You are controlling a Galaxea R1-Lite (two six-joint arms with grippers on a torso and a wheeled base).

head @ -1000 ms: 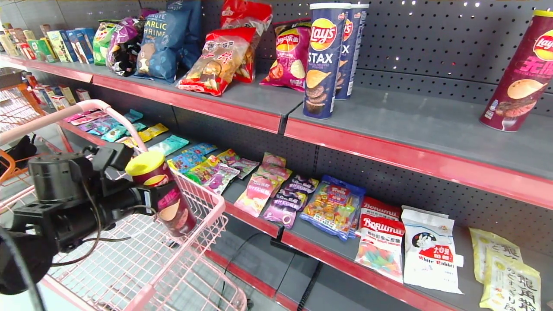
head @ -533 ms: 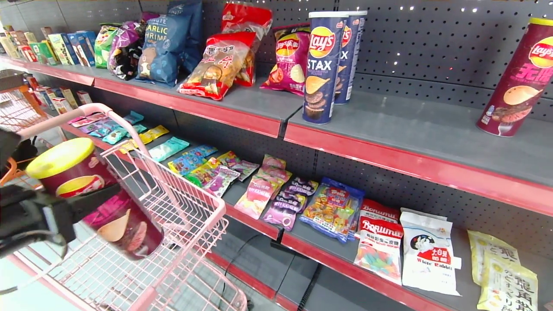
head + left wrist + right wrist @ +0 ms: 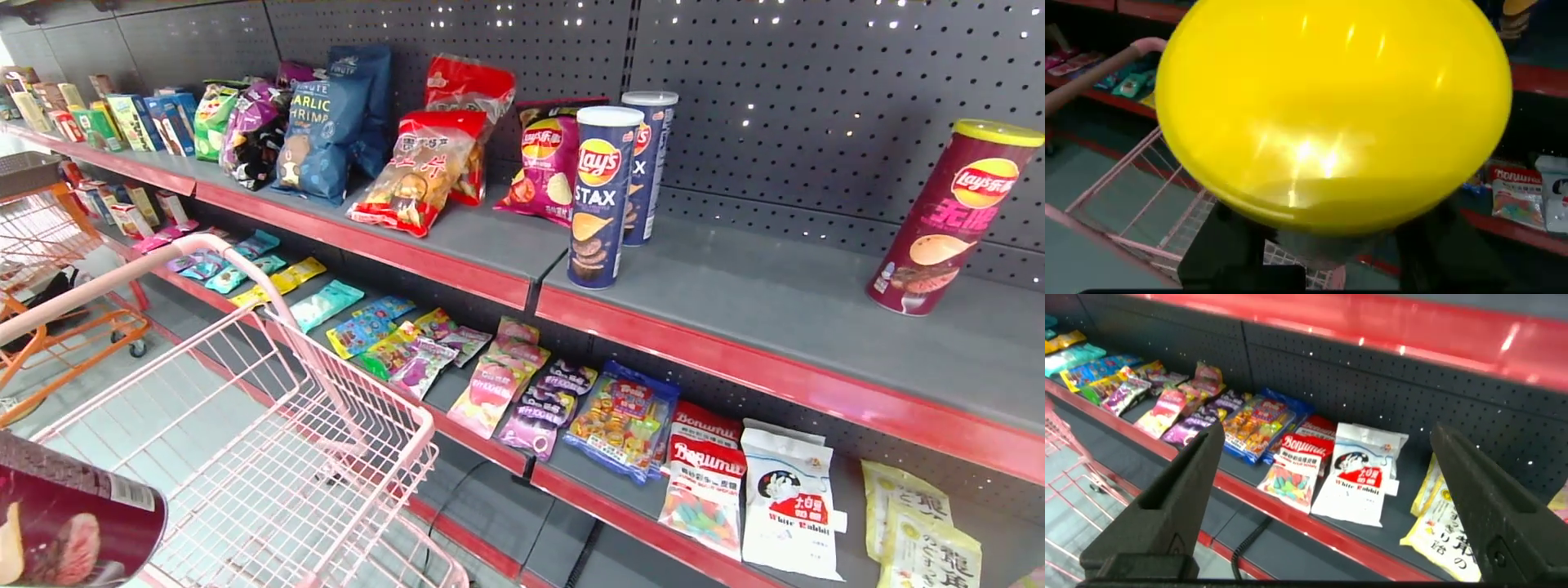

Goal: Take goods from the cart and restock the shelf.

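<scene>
A maroon chips can shows its lower end (image 3: 69, 531) at the near left of the head view, over the pink cart (image 3: 359, 425). In the left wrist view its yellow lid (image 3: 1331, 106) is close up, and my left gripper (image 3: 1331, 257) is shut on the can below the lid. A matching maroon can (image 3: 947, 220) stands on the upper shelf (image 3: 775, 286) at the right, and two blue cans (image 3: 600, 196) stand near the middle. My right gripper (image 3: 1327, 514) is open in front of the lower shelf (image 3: 1315, 531), holding nothing.
Chip bags (image 3: 416, 163) and boxes line the upper shelf to the left of the blue cans. Candy packets (image 3: 620, 416) cover the lower shelf. An orange cart (image 3: 57, 245) stands at the far left. Bare shelf lies between the blue cans and the maroon can.
The head camera has tilted up, so the shelves sit lower in the picture. My left gripper has lifted the maroon can higher and moved it toward the near left.
</scene>
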